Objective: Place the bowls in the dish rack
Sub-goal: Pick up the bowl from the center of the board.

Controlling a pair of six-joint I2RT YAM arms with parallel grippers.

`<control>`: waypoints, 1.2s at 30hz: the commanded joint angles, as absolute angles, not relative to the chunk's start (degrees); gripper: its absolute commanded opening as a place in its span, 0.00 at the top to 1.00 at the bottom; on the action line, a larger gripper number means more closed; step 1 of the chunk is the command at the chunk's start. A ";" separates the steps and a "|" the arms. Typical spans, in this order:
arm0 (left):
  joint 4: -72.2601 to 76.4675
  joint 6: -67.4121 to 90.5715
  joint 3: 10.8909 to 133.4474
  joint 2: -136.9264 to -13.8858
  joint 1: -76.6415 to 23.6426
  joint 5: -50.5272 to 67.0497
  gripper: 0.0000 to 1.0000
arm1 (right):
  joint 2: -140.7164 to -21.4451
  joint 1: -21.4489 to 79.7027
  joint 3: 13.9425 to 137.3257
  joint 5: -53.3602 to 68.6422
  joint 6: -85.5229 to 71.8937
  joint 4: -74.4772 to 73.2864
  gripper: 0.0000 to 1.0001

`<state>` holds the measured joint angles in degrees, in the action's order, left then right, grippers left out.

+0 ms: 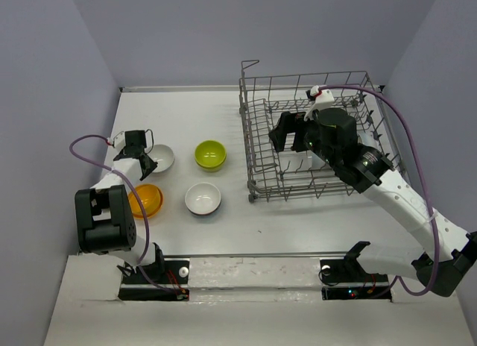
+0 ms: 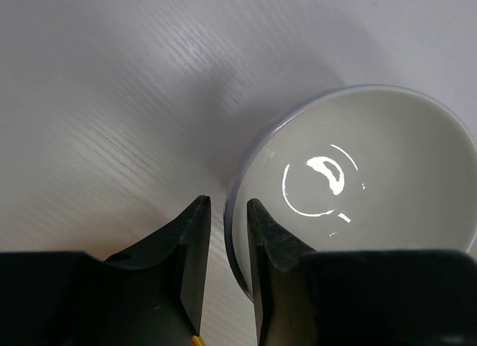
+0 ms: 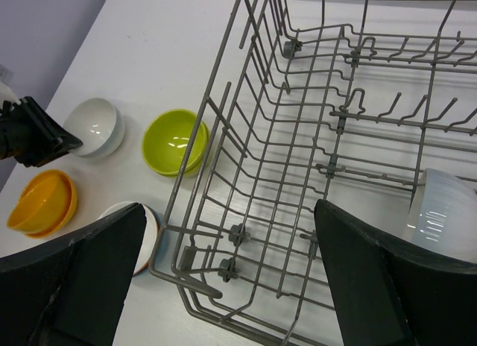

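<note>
The left gripper (image 2: 227, 208) is down at the far-left white bowl (image 2: 358, 182), one finger inside the rim and one outside. The gap between them is narrow, but from the wrist view I cannot tell whether they pinch the rim or merely flank it. The bowl sits on the table (image 1: 194, 115), well apart from the dish rack (image 1: 261, 137); the green bowl (image 1: 211, 154), the orange bowl (image 1: 145, 200) and a second white bowl (image 1: 203, 198) lie near it. The right gripper (image 3: 229, 208) hangs spread wide over the rack, where one pale bowl (image 3: 447, 212) already rests. To do this well, I would say the fingers should seat deep on the rim and close firmly before any lift; a shallow bite on so smooth a wall may slip; then lift straight up and carry across, clear of the green bowl.
</note>
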<state>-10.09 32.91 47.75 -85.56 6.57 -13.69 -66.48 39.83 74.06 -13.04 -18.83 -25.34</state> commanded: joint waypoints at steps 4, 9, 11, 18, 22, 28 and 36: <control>-11.07 32.17 50.98 -82.36 7.03 -14.59 0.55 | -66.88 40.08 74.00 -12.39 -18.02 -22.68 0.00; -11.51 31.29 51.77 -81.12 7.03 -14.68 0.55 | -67.24 40.08 73.92 -12.48 -18.10 -22.68 0.00; -11.60 30.94 52.03 -81.04 7.03 -14.68 0.56 | -67.32 40.08 73.92 -12.48 -18.10 -22.76 0.00; -11.51 30.59 51.50 -81.91 7.03 -14.33 0.65 | -67.41 40.08 73.83 -12.31 -18.19 -22.76 0.00; -11.86 30.76 51.07 -82.27 7.03 -14.33 0.65 | -67.24 40.08 73.65 -12.30 -18.11 -22.76 0.00; -11.87 30.85 50.63 -82.79 7.03 -14.15 0.53 | -67.32 40.08 73.39 -11.78 -18.19 -22.68 0.00; -11.60 30.85 50.36 -83.32 7.03 -13.54 0.62 | -67.06 40.08 73.30 -11.87 -18.11 -22.76 0.00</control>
